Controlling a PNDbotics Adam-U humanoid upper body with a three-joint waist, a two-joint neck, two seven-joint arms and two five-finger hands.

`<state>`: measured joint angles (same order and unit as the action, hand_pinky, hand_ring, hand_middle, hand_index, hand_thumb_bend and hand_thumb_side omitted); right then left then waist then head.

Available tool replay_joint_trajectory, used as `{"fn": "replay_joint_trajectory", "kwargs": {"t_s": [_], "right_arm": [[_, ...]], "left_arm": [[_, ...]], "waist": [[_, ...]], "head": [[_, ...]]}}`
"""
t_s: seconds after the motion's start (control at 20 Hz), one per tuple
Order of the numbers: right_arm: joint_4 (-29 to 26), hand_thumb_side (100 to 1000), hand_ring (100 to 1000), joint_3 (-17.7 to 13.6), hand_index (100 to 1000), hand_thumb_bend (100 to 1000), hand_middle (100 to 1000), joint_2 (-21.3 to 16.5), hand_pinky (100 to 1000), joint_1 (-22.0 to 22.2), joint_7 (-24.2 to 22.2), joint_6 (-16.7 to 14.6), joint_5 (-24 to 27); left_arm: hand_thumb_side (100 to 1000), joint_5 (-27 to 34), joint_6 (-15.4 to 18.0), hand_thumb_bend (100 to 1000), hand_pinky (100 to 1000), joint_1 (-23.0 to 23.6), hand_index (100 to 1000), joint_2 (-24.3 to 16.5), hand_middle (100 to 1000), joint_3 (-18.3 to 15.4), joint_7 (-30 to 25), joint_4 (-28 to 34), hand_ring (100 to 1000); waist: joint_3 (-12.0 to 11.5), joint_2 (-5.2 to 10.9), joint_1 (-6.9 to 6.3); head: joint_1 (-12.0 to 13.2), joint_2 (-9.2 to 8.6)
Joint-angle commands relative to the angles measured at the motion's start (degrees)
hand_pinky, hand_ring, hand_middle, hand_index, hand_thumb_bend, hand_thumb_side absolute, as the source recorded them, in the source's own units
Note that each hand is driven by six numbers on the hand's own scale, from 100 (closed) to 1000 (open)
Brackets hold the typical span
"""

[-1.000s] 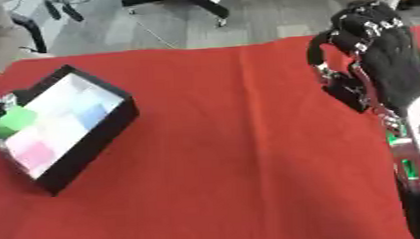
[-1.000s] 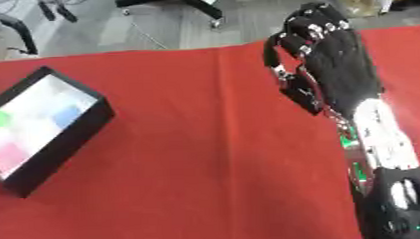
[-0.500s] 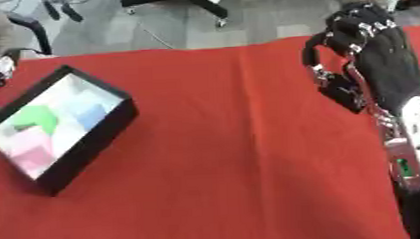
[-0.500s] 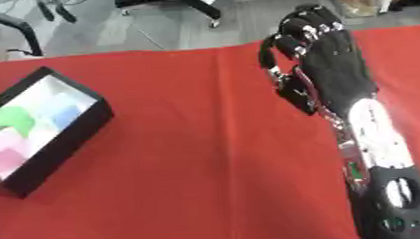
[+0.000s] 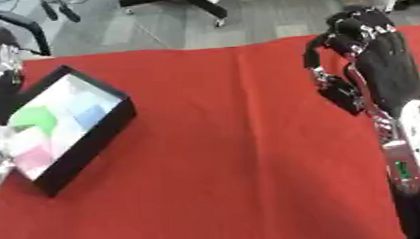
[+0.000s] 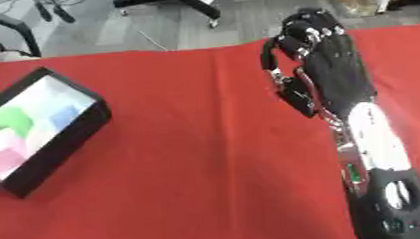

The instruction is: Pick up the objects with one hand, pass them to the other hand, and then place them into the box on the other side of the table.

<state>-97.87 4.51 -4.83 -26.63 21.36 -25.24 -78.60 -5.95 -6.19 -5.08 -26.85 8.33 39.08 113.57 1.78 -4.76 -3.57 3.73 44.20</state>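
- The right hand [image 6: 330,70] reaches out over the far right part of the red tablecloth [image 6: 197,157], back of the hand upward, its fingers [image 6: 302,30] curled at the tips and empty; nothing is between them and the thumb.
- The left hand does not show clearly: only a blurred dark and silver shape sits at the left edge of the left eye view, so its state cannot be told.
- The black box [image 5: 96,140] lies askew near the left edge of the cloth, well apart from the right hand.
- Inside it rest the task's objects, pale blocks: a green block [image 5: 31,119], a blue block [image 5: 91,114], a pink block [image 5: 32,153] and whitish ones around them, lying close together.
- No loose object shows on the bare cloth between box and hand.
- Judged by look, the blocks are light, matte and probably soft like foam, so neither slippery nor fragile.
- A sensible hold would be thumb against fingers across two opposite flat faces, leaving one end free for the receiving hand to take.
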Motion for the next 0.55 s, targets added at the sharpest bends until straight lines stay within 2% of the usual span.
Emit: {"fn": "replay_joint_trajectory", "kwargs": {"t_s": [0.05, 0.1, 0.15, 0.3, 0.45, 0.55], "right_arm": [[-1.86, 100, 708, -0.72, 636, 100, 440, 0.26, 767, -0.42, -1.47, 0.88, 3.24], [-2.06, 100, 708, -0.79, 636, 100, 440, 0.22, 767, -0.38, -1.98, 0.94, 3.96], [-1.88, 118, 759, -0.57, 676, 100, 473, 0.40, 796, -0.27, -2.45, 1.02, 5.46], [-0.91, 167, 793, 0.46, 706, 100, 494, 0.37, 819, -0.30, -5.00, 0.81, 12.62], [-0.72, 199, 812, 0.92, 722, 100, 504, 0.17, 831, -0.49, -8.50, 0.63, 19.75], [-1.24, 199, 812, 0.71, 722, 100, 504, -0.07, 831, -0.54, -10.41, 0.65, 22.49]], "left_arm": [[888, -1.55, 3.69, 163, 530, -1.13, 887, 4.81, 874, 2.08, -2.03, 1.03, 821], [888, -1.90, 3.82, 163, 530, -1.20, 887, 5.46, 874, 2.39, -2.38, 1.03, 821], [932, -1.57, 3.51, 123, 521, -1.86, 874, 7.79, 871, 3.43, -3.24, 1.03, 817], [962, 0.47, 0.98, 107, 514, -4.00, 867, 13.69, 868, 6.91, -6.61, 1.03, 813], [972, 1.44, -0.05, 100, 510, -4.12, 865, 14.84, 866, 9.75, -9.27, 1.03, 810], [972, 1.47, -0.10, 100, 510, -4.05, 865, 14.98, 866, 10.23, -10.00, 1.03, 810]], "waist": [[-0.06, 0.51, 0.95], [-0.06, 0.48, 1.00], [0.04, 0.31, 1.28], [0.15, -0.06, 1.66], [0.20, -0.37, 1.98], [0.21, -0.42, 2.04]], "head": [[-1.14, -0.09], [-1.24, -0.09], [-2.01, -0.09], [-4.00, -0.09], [-5.10, -0.09], [-5.26, -0.09]]}}
